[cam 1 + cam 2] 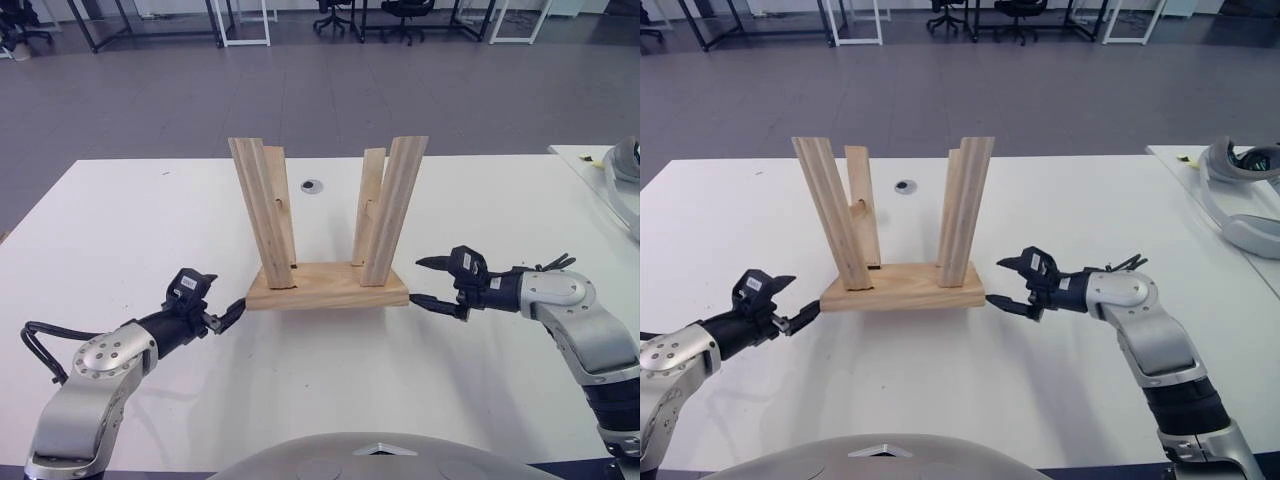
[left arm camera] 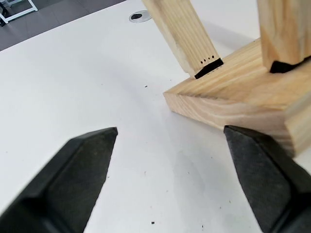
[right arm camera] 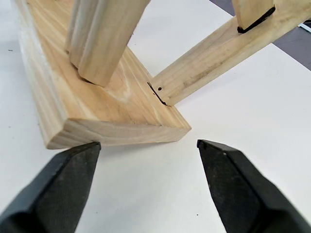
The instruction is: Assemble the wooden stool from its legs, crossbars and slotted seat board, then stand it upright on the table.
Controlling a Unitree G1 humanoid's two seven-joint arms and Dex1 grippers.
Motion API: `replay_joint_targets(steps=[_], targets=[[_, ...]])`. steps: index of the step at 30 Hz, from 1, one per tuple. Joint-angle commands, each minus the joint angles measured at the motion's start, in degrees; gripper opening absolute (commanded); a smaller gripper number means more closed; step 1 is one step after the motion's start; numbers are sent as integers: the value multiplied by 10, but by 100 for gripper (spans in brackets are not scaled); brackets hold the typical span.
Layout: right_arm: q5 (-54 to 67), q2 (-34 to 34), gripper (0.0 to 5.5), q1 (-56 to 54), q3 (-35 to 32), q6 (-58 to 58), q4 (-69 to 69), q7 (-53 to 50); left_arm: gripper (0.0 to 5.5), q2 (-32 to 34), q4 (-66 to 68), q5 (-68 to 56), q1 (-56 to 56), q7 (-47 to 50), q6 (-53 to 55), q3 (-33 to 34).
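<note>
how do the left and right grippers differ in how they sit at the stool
The left gripper is at the left end of the seat board, the right gripper at its right end. The right gripper's gap faces the board's end; the left gripper's gap faces mostly bare table, with the board's corner beside one finger. Both are open, low over the table, and hold nothing.

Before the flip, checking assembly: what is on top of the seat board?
Four legs stand up from the seat board, their lower ends set into it. How deep they go is hidden inside the board.
</note>
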Motion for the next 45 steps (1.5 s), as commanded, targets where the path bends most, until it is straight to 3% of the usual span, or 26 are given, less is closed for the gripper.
replay_joint_targets(steps=[1, 10, 19, 27, 34, 38, 45], targets=[[45, 9, 374, -22, 2, 9, -42, 18, 407, 3, -51, -57, -18, -35, 8, -18], [101, 3, 374, -33, -39, 42, -67, 21, 407, 25, -75, -79, -21, -42, 20, 2], [63, 16, 374, -48, -22, 19, -31, -6, 407, 30, -8, -59, -57, -38, -15, -4], [6, -56, 374, -34, -19, -52, 46, 39, 407, 101, 67, -21, 12, -107, -91, 46], [24, 8, 374, -76, 40, -56, 93, 61, 407, 82, 99, -25, -63, -132, -114, -29], [-2, 31, 292, -95, 73, -78, 128, 59, 330, 58, 153, -23, -129, -145, -136, -78], [-12, 36, 168, -113, 81, -97, 143, 68, 221, 55, 155, -45, -145, -169, -142, -86]])
